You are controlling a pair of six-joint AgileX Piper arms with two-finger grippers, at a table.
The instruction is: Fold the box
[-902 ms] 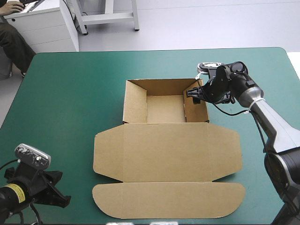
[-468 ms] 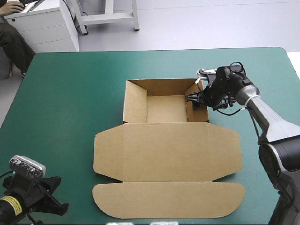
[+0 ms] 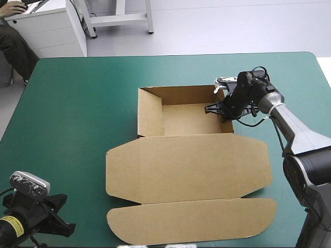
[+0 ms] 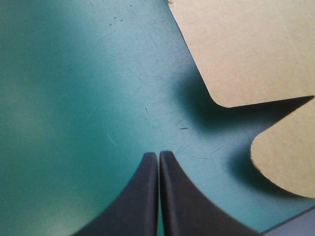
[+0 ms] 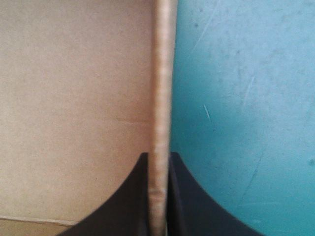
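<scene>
Presently the brown cut-board box (image 3: 189, 165) is lying mid-desk on the teal-green desk cover (image 3: 77, 103). Its tray end is standing toward the far edge with walls raised, while its broad lid panel (image 3: 189, 160) and rounded flap (image 3: 191, 219) are spreading flat toward the near edge.

The right pincer (image 3: 220, 109) is clamping the tray's right side wall (image 5: 160, 98). The wrist view is showing the board's edge running straight up between the all-but-closed black fingers, with the tray floor on one side and bare cover on the other.

The left pincer (image 4: 158, 160) is sitting at the near-left corner with its fingers pressed together, near the notch between lid panel and flap, touching neither.

Judged step: the right side wall is being gripped for dragging the whole box. The next move is calling for dragging the box by that wall toward the far-right corner of the desk.
</scene>
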